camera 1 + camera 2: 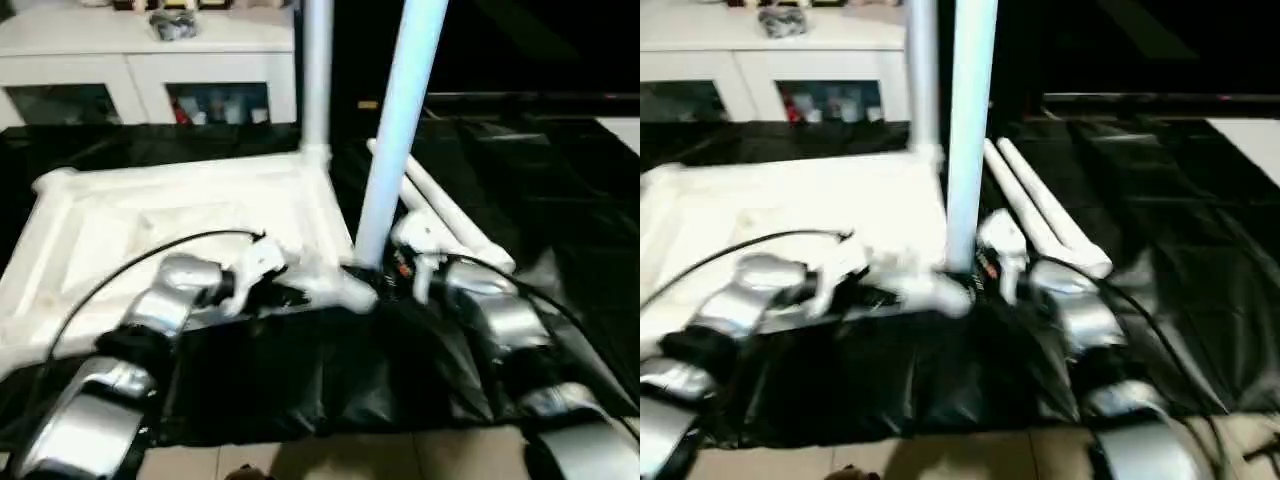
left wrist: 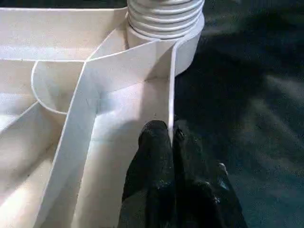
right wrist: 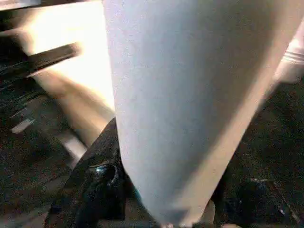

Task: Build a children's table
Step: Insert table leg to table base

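Left gripper (image 2: 172,135) astride tabletop rim (image 2: 172,80), below leg socket (image 2: 187,45)

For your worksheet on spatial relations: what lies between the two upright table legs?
In the left eye view, the far leg and the near leg stand at adjacent corners of the upturned tabletop; only its side edge runs between them.

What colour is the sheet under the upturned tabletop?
Glossy black plastic sheet, clearest in the left eye view.

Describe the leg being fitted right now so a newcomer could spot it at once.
Find the upturned white table top on the black sheet. At its near right corner a white leg stands slightly tilted, held by the right gripper. Another leg stands at the far corner; two more lie flat.
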